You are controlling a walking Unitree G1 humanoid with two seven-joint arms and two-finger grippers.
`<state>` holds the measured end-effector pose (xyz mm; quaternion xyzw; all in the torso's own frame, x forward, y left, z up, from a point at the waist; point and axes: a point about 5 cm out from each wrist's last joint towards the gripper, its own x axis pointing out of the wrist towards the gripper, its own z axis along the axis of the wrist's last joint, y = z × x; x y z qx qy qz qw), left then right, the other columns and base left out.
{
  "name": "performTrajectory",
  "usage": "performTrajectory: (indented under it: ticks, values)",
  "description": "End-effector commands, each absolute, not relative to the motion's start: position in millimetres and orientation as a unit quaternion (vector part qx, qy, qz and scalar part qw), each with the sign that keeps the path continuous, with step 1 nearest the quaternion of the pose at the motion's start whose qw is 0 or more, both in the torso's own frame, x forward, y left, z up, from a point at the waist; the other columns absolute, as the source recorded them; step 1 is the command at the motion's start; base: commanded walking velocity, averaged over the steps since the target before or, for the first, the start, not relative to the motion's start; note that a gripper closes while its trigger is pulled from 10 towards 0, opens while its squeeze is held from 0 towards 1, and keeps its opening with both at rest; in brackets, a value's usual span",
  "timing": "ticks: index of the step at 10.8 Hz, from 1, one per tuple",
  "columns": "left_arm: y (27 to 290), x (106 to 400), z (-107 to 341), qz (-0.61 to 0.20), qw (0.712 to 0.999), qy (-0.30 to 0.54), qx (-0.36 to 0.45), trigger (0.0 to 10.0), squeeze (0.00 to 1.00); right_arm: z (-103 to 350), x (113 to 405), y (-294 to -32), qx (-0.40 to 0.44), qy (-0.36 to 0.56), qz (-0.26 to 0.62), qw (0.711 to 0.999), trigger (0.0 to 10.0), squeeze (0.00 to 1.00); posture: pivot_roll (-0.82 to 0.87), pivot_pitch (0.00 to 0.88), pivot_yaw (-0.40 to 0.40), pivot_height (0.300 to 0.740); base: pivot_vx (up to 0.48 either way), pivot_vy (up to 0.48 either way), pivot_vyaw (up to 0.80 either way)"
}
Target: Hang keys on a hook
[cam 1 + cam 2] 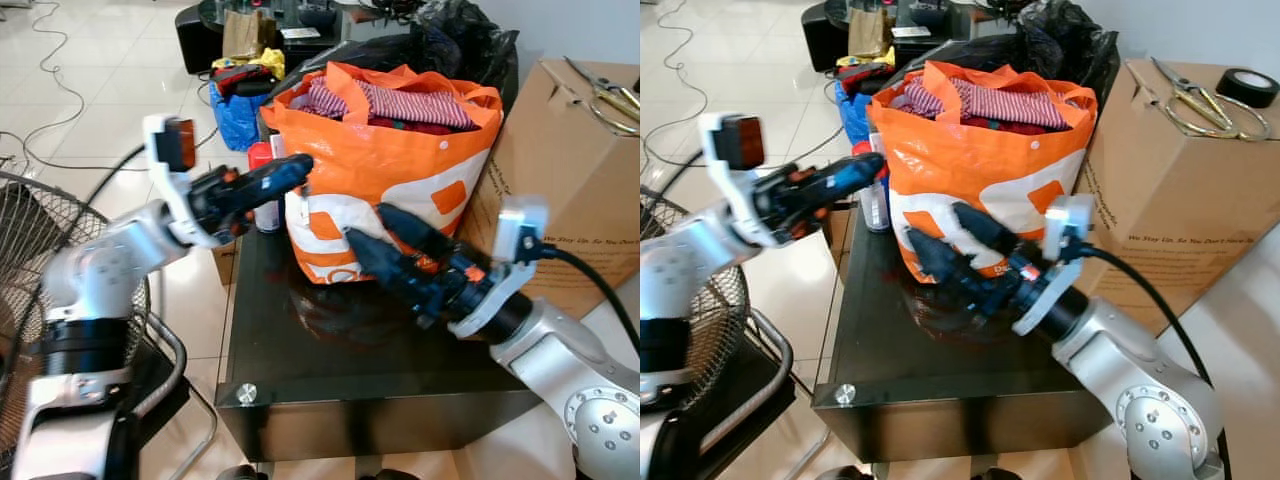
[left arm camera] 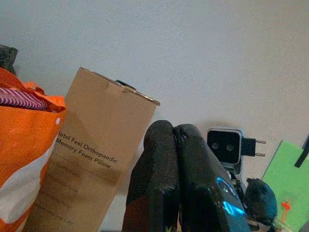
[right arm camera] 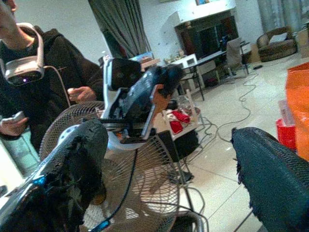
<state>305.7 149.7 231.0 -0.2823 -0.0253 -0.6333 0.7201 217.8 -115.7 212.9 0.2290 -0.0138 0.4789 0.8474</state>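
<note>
Judging by the scene, the task is under way. No hook can be made out anywhere, but the keys hang from the left gripper's fingertips, and hanging them on the hook seems left to do.

Both arms are raised over a low black glossy table [image 1: 330, 350]. The left gripper [image 1: 290, 172], at about 10 o'clock in the head view, has its two black fingers pressed together on the keys, the tips close to the rim of a large orange and white woven plastic shopping bag [image 1: 400, 190]. The right gripper [image 1: 365, 235], at about 4 o'clock, has its fingers spread apart and empty, pointing at the bag's lower front.

The bag stands at the table's far edge, at 12 o'clock, stuffed with folded cloth, including red and white striped fabric [image 1: 400, 100]. At 2 o'clock, just beside the bag, is a tall brown cardboard box [image 1: 1180, 190], closed, with metal scissors [image 1: 1190, 100] and a roll of black tape [image 1: 1248, 87] on top. A person in dark clothing [image 3: 48, 87] stands behind a wire floor fan [image 3: 140, 183].
</note>
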Motion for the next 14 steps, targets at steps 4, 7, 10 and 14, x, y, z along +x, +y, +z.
performTrajectory:
  ticks: [4, 7, 10, 14]
  values:
    - [123, 306, 240, -0.668, 0.686, -0.043, -0.285, 0.0, 0.0, 200, 234, -109, 0.149, 0.051, 0.422, 0.893, 8.8, 0.0, -0.14, 0.0, -0.001, 0.74, 0.0, 0.0, 0.0]
    - [121, 305, 236, -0.673, 0.685, -0.031, -0.277, 0.0, 0.0, 205, 235, -107, 0.159, 0.043, 0.423, 0.891, 4.0, 0.0, -0.14, 0.0, -0.001, 0.74, 0.0, 0.0, 0.0]
    - [127, 311, 235, -0.655, 0.709, -0.032, -0.258, 0.0, 0.0, 211, 225, -101, 0.172, 0.025, 0.466, 0.868, 9.5, 0.0, -0.14, 0.0, -0.001, 0.74, 0.0, 0.0, 0.0]
    - [120, 313, 234, -0.663, 0.704, -0.029, -0.253, 0.0, 0.0, 210, 226, -96, 0.175, 0.027, 0.467, 0.866, 7.1, 0.0, -0.14, 0.0, 0.004, 0.74, 0.0, 0.0, 0.0]
